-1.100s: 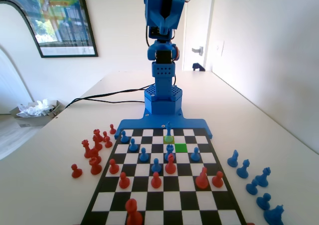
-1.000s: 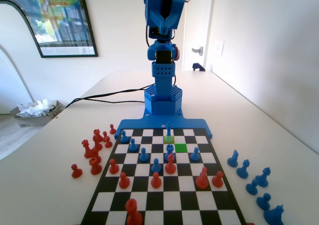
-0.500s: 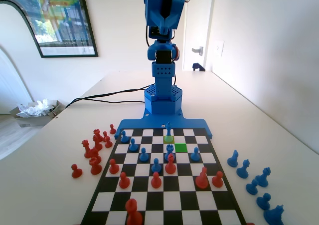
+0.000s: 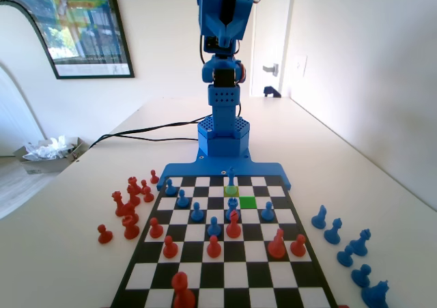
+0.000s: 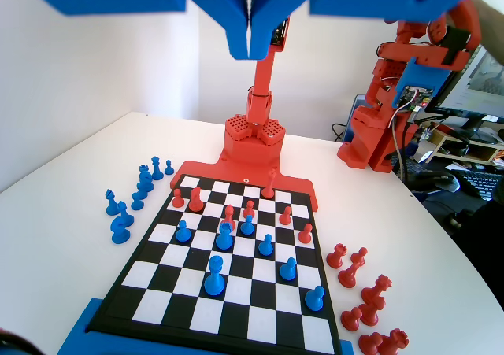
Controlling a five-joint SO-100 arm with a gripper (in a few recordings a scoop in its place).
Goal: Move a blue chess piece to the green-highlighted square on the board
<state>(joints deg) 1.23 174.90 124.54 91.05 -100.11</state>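
Tool [image 5: 250, 48] hung at the top centre of my wrist view, high above the board [image 5: 260, 342], its two blue jaws pressed together with no gap and nothing between them. In the fixed view I saw the blue arm [image 4: 223, 62] upright at the far end, folded tall over its base, well clear of every piece.

The blue chess piece [image 4: 231, 179] stood upright on the yellow-olive square [image 4: 231, 191], in the row second from the board's far edge, near the middle of the frame. In the wrist view I read it as the tall slender piece [image 5: 214, 275] low in the frame, second row from the near edge. The green-highlighted square [image 4: 248, 202] lay diagonally next to it, one row nearer the fixed camera and one file to the right, and it was bare. A crowned blue piece [image 4: 233, 204] stood diagonally down-left of the green square, and a blue pawn stood diagonally down-right of it, so the green square had close neighbours on two sides.

Red pieces [image 4: 130, 205] clustered on the worktop [image 4: 61, 253] off the board's left edge in the fixed view, and captured blue pieces [image 4: 348, 250] sat off the right edge. The strip of board nearest the arm was mostly open.
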